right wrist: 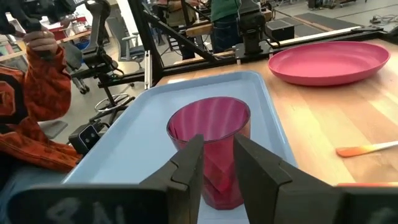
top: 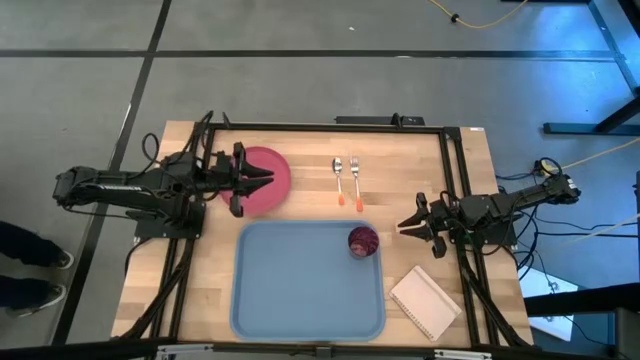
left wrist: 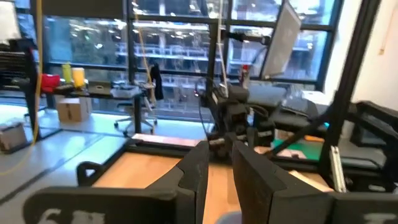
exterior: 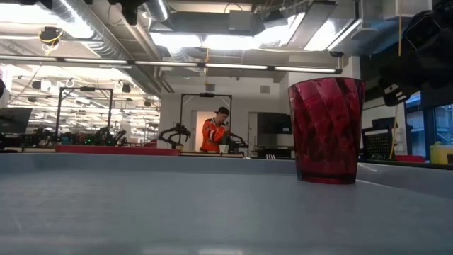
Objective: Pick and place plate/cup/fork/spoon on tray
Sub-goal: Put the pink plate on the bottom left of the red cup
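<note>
The light blue tray (top: 300, 290) lies at the table's near middle. The dark red cup (top: 363, 241) stands upright on its bottom in the tray's far right corner. The pinkish-red plate (top: 275, 190) lies flat on the table at the far left. The spoon (top: 338, 180) and the fork (top: 354, 182) lie side by side on the wood beyond the tray, orange tips toward it. My left gripper (top: 270, 178) hovers over the plate, pointing level toward the table's right, open by a narrow gap. My right gripper (right wrist: 217, 146) stands right of the cup (right wrist: 211, 143), open and empty.
A white notepad (top: 425, 303) lies on the table right of the tray's near corner. Black frame rails (top: 450, 180) run along the table's edges. A person's orange sleeve (right wrist: 31, 106) shows beyond the table's near side in the right wrist view.
</note>
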`<state>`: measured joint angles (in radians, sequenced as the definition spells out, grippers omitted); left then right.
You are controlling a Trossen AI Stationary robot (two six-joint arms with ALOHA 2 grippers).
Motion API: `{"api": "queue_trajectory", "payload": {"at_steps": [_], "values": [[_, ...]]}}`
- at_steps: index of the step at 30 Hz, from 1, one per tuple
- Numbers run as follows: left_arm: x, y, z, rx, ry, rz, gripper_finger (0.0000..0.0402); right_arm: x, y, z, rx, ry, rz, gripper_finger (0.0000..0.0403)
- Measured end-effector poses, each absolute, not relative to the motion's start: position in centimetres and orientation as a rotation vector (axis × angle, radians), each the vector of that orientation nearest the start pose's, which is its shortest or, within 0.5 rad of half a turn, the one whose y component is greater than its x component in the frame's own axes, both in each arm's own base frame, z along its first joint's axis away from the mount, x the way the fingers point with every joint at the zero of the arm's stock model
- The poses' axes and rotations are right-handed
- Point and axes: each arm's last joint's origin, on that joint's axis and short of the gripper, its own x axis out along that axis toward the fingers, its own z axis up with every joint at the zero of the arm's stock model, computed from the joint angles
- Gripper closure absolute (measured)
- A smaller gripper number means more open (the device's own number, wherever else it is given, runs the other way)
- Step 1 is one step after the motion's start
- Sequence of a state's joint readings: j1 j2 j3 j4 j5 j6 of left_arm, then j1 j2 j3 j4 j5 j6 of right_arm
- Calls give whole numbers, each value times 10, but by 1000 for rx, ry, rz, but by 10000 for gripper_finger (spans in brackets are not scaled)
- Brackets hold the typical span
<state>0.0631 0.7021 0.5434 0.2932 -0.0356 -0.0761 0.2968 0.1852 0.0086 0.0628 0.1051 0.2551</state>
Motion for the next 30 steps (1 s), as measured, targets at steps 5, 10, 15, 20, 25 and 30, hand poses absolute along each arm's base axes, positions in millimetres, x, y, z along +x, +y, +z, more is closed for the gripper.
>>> {"api": "queue_trajectory", "payload": {"at_steps": [5,10,15,20,25,30], "values": [[165,11,308,-74,-139,90,335,104,29,157,234,136,176,311],[165,11,306,-88,-120,90,335,104,29,157,233,136,176,311],[170,12,300,-97,-77,89,335,104,29,157,233,136,177,311],[175,10,292,-62,0,38,335,104,29,157,231,136,177,311],[175,11,287,-51,50,74,335,104,29,157,230,136,177,311],[174,14,282,-131,89,182,335,104,29,157,230,136,177,311]]}}
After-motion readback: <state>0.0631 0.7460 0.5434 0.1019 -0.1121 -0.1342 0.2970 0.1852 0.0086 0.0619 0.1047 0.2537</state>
